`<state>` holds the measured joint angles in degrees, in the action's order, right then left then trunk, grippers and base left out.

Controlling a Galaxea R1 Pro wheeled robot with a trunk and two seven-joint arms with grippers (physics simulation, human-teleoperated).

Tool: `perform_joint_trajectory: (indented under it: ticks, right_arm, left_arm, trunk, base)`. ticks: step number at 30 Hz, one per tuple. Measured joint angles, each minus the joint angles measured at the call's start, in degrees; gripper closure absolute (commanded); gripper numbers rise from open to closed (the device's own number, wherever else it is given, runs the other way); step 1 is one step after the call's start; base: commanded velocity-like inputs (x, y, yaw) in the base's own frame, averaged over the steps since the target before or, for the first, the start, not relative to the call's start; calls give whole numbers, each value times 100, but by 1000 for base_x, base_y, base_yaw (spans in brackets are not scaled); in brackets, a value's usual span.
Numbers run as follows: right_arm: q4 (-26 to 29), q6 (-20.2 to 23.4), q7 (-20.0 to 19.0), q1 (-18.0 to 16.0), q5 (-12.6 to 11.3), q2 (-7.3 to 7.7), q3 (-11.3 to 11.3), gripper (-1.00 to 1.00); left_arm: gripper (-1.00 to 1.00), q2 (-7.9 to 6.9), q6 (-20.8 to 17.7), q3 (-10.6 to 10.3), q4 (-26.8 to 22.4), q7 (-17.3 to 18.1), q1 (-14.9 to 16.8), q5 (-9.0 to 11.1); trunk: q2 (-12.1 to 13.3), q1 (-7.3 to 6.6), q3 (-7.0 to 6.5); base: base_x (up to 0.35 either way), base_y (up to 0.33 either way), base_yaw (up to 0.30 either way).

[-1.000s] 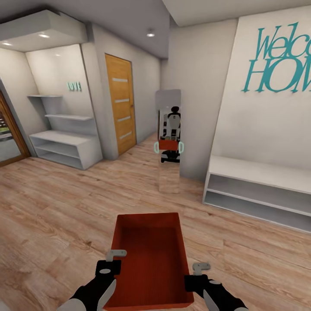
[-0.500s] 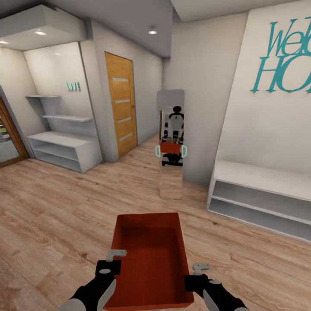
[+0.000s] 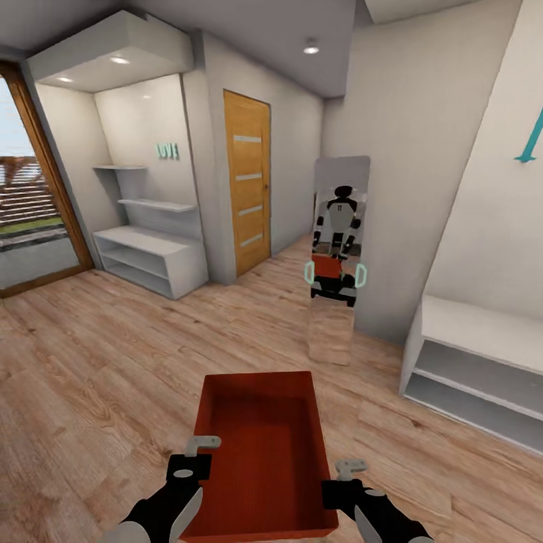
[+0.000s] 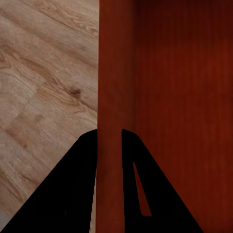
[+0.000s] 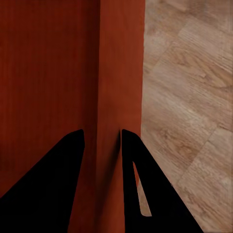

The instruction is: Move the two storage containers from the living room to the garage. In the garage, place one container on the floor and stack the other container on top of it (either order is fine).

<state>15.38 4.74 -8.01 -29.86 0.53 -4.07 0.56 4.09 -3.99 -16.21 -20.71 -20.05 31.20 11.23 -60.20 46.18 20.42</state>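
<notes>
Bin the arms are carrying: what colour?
Orange-red bin, finely ribbed bottom; clearest in the head view.

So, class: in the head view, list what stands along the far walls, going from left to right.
Glass door → white shelves → wooden door → mirror → white bench.

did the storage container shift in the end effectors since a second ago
No. The storage container sits at the same spot between the left end effector and right end effector; the room slid rightward, so the camera turned.
</notes>
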Motion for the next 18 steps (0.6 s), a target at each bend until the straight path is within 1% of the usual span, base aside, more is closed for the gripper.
perform_joint_trajectory:
  ticks: [3, 6, 18]
  right_arm:
    - [3, 2, -1, 0, 2, 0, 1, 100]
    - [0, -1, 1, 0, -3, 1, -3, 100]
    - [-3, -5, 1, 1, -6, 2, -3, 100]
  left_arm:
    - [100, 1, 0, 2, -1, -1, 0, -2]
    - [100, 2, 1, 2, 1, 0, 1, -3]
    - [100, 2, 1, 0, 3, 1, 1, -3]
  trunk:
    - [0, 0, 0]
    - [0, 0, 0]
    - [0, 0, 0]
  base:
    - [341, 0, 246]
    - [341, 0, 111]
    - [341, 0, 8]
